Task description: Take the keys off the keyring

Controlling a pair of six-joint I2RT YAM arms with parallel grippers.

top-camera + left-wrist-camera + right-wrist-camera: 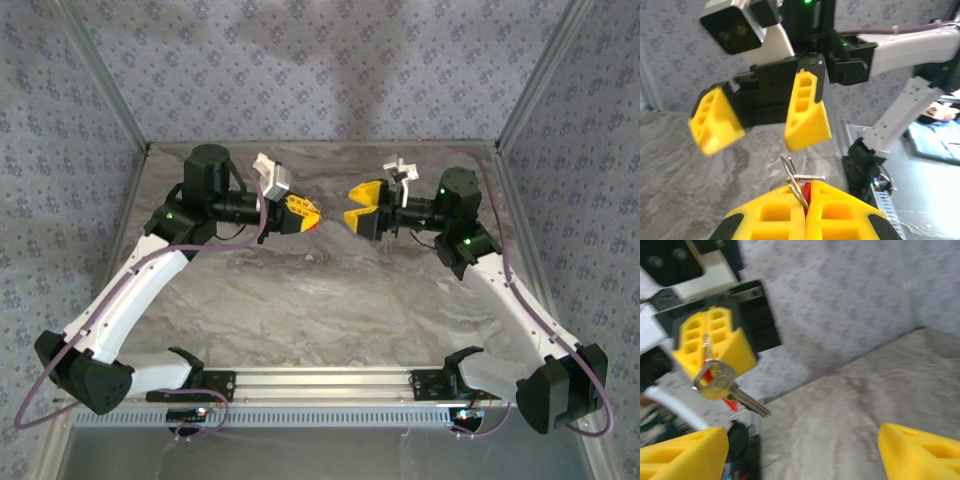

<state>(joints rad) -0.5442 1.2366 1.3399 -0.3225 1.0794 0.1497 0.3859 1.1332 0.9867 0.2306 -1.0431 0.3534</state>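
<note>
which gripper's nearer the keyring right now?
Left. The left gripper is shut on the keyring, which sticks out past its fingertips. The right gripper is open, facing the keyring across a gap, not touching it.

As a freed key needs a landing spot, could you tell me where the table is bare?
The table is bare from the base rail to the back wall. It is crowded midair, where the left gripper faces the right gripper.

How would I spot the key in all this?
Over the grey marbled table, find the left arm's shut yellow claw. From its tip sticks a silvery metal key with a small red keyring tag, shiny metal among yellow plastic fingers.
</note>
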